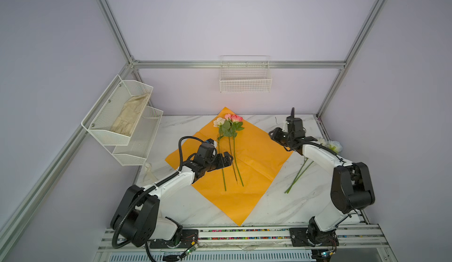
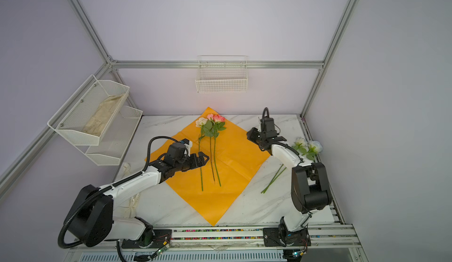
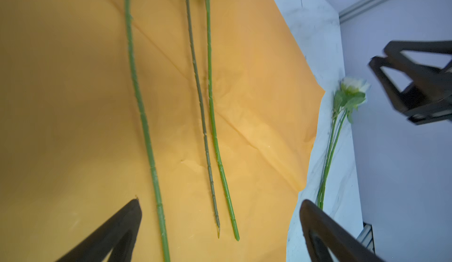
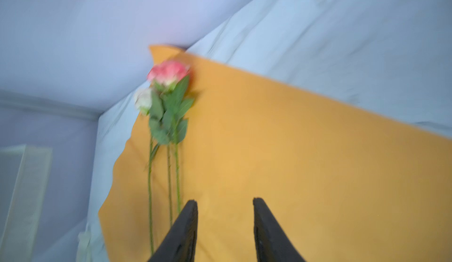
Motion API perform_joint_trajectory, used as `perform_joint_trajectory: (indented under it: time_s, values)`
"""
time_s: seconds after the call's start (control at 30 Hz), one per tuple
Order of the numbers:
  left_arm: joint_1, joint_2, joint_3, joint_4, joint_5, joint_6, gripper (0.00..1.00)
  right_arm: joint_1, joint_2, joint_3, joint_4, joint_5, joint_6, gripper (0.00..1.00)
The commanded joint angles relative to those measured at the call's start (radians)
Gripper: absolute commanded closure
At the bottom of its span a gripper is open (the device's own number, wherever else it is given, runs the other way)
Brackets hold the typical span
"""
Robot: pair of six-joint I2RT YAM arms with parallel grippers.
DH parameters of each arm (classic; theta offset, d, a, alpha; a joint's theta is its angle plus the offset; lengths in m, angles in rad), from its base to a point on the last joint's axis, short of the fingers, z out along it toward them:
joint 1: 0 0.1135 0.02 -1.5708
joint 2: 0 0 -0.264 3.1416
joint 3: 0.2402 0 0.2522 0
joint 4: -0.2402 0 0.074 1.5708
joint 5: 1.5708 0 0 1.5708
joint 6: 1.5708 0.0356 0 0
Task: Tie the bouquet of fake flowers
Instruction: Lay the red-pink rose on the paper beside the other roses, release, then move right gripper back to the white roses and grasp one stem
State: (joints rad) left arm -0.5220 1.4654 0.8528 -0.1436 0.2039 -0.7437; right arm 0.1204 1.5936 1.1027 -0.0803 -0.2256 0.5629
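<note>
Now, L→R: black left gripper [image 1: 228, 159], jaws spread wide, empty, above leftmost stem [image 1: 223, 175]. Three fake roses w/ green stems [image 1: 231, 136] lie on orange wrapping paper [image 1: 259, 155], long axis front-back, heads toward far wall [image 1: 244, 28]. Black right gripper [image 1: 275, 138] part-open, empty, near paper's right edge.

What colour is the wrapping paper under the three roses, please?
Plain orange, unprinted, with fold creases; the wrapping paper shows best in a top view.

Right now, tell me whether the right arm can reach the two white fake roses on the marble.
Probably: the white roses lie uncovered beside its forearm, behind the empty right hand, which must double back.
</note>
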Motion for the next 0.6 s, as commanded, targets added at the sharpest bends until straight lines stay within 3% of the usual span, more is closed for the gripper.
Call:
perform_joint_trajectory:
  time_s: [0.0, 0.17, 0.57]
  values:
    - [-0.078, 0.110, 0.204, 0.050, 0.075, 0.055, 0.00, -0.158, -0.061, -0.102, -0.121, 0.107, -0.076, 0.60]
    - [-0.171, 0.274, 0.362, 0.027, 0.114, 0.076, 0.00, -0.322, -0.032, -0.092, -0.210, 0.134, -0.180, 0.64]
    - [-0.231, 0.378, 0.470, -0.064, 0.116, 0.126, 0.00, -0.327, 0.183, 0.036, -0.312, 0.223, -0.285, 0.64]
